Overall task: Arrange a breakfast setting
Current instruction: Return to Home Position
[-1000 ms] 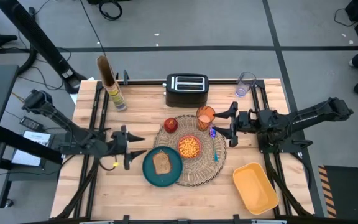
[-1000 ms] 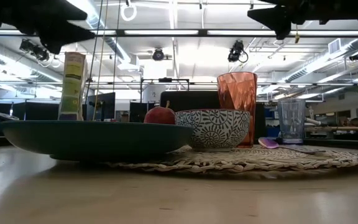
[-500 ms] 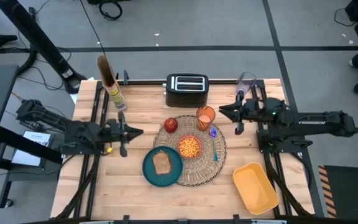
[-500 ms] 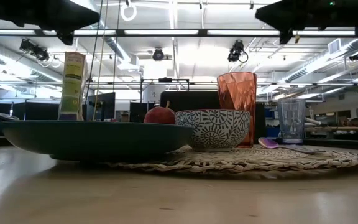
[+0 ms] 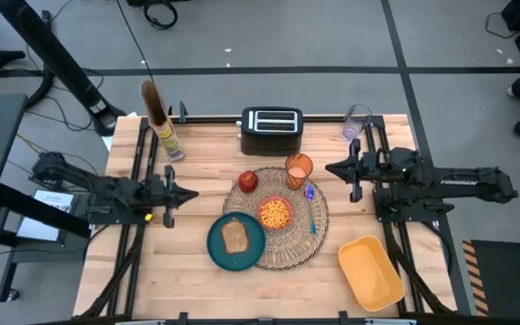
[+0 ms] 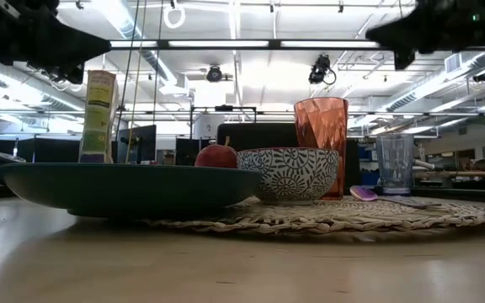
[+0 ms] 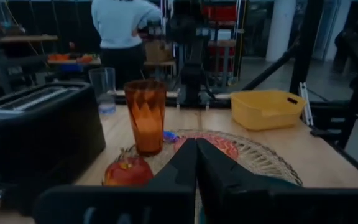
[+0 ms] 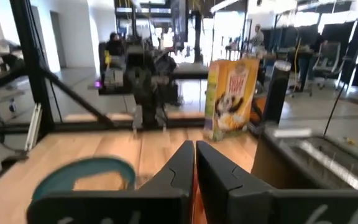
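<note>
– Fingers?
– Both pairs pressed together, empty. Left gripper (image 5: 191, 193) hangs left of the mat (image 5: 289, 255), right gripper (image 5: 330, 168) right of it, bare table between.
– The setting?
– Plate (image 5: 217, 249) with toast (image 5: 235, 236) overlaps the mat's near-left edge; bowl (image 5: 275, 213) at its centre, spoon (image 5: 312, 211) on its right; apple (image 5: 247, 181) and cup (image 5: 298, 169) on its far side.

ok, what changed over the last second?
Both arms pulled back from the setting: the left claw moved left, away from the teal plate; the right claw moved right, away from the orange cup. Both are shut and empty. Unmoved: toast, bowl, apple, spoon, placemat.
</note>
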